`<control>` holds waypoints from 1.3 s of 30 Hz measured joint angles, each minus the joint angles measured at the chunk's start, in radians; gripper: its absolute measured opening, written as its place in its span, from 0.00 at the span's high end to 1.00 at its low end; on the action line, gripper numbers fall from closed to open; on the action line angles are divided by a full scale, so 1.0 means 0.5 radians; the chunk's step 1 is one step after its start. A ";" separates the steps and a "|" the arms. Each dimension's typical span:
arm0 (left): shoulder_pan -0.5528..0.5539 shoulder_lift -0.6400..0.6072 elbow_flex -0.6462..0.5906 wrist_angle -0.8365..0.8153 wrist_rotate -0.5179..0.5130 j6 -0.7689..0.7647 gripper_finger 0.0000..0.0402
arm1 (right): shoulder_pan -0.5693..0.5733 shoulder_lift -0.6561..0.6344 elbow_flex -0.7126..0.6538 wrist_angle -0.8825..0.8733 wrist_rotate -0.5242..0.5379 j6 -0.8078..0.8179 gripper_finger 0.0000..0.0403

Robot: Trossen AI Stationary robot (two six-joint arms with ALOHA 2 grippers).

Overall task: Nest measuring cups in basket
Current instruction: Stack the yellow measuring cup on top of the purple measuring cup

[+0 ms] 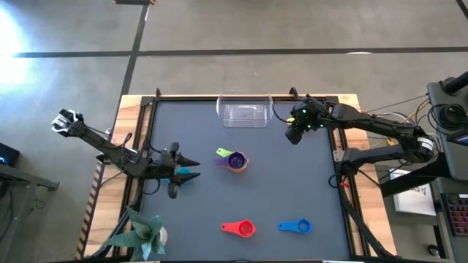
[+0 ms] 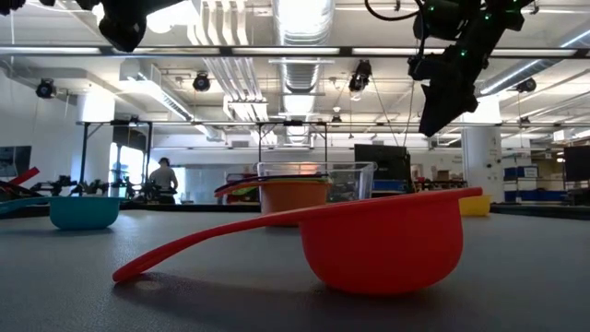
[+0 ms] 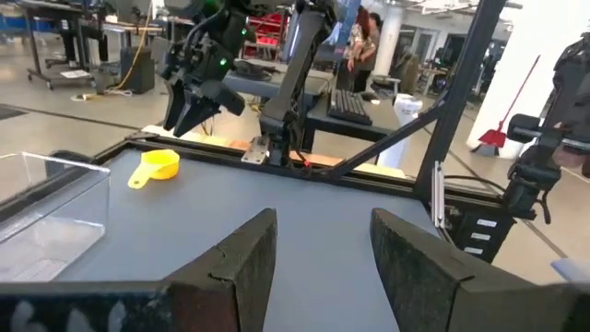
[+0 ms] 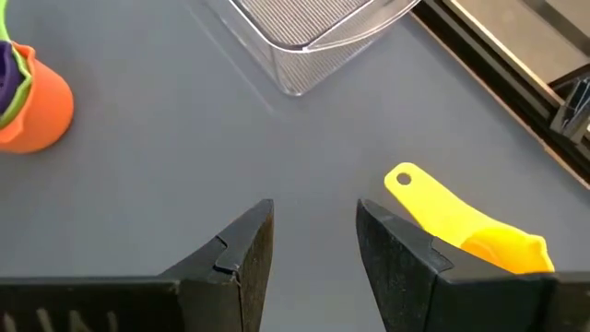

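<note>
Nearest the low camera lies the red measuring cup (image 2: 383, 240), upright on the dark table (image 1: 292, 183), its handle reaching toward the left of that picture and touching the mat at its tip. From above it sits near the table's front edge, with the blue cup (image 1: 295, 227) just beside it on the right arm's side.

Farther in, near the middle of the table, stands the orange cup (image 1: 238, 162) with the purple cup (image 4: 11, 69) and the green cup (image 1: 223, 153) nested inside it, handles sticking out. Level with that stack, the left gripper (image 1: 191, 162) hangs over the left side of the table with its fingers parted and nothing between them; the teal cup (image 1: 186, 175) lies right under or beside it, though the overhead view does not make clear whether they touch.

At the far edge, the clear basket (image 1: 244, 112) stands with no cup in it. To its right the right gripper (image 1: 295, 134) hovers above the mat, fingers spread and holding nothing, and the yellow cup (image 4: 466, 224) lies on the mat below it, well apart from the basket.

Beyond the table, a person (image 2: 164, 177) stands in the room.
</note>
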 joint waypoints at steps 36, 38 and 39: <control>0.002 0.116 -0.018 0.056 -0.135 -0.040 0.60 | -0.236 0.288 0.037 -0.192 0.075 -0.048 0.64; 0.002 0.129 -0.018 0.058 -0.135 -0.044 0.60 | -0.236 0.288 0.037 -0.222 0.097 -0.049 0.65; 0.002 0.133 -0.018 0.064 -0.136 -0.045 0.60 | -0.236 0.288 0.037 -0.240 0.108 -0.048 0.65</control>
